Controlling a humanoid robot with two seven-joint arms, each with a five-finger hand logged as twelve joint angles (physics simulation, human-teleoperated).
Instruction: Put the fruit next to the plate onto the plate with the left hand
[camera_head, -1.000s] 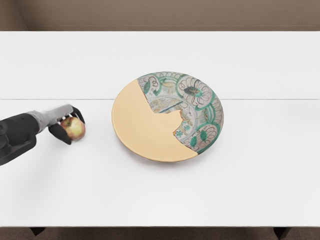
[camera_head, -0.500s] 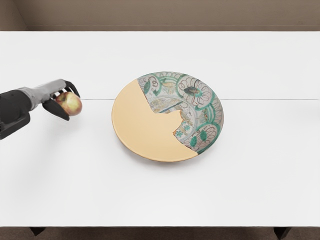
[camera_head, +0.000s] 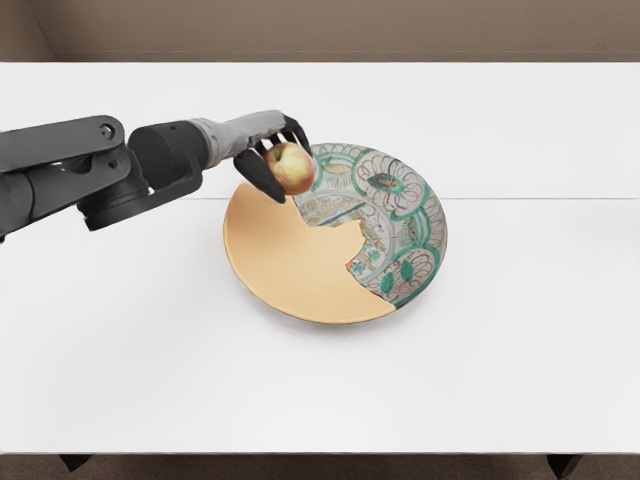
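**Here, a red-yellow apple held over the plate's far left rim**

Plainly, the left hand (camera_head: 275, 160) has hold of the small round apple (camera_head: 291, 167), red blushing into yellow; its dark fingers (camera_head: 296, 130) curl over the top of the fruit from behind, while a broad dark thumb or palm part presses against the apple's left side; the hand is closed snugly around the fruit, and only the right-facing half of the apple shows.

The arm (camera_head: 90, 170) comes in from the picture's left edge; it is dark grey at the upper links and the round joint, then pale grey along the forearm leading to the hand; it stretches level across the white counter (camera_head: 150, 350) toward the plate.

The wide, round, shallow plate (camera_head: 270, 260) rests on the counter near the middle of the view; its left and near part is plain ochre-orange, and its right and far part is painted with green and brown scrolls and flowers on a pale ground; the line between the two parts is jagged.

The apple sits in the picture over the plate's far left rim, just where the plain part meets the painted part; it is not resting in the plate's hollow; whether it touches the rim cannot be told from this view.

A thin seam runs across the counter behind the plate's middle; beyond the far edge of the counter is a brown wall.
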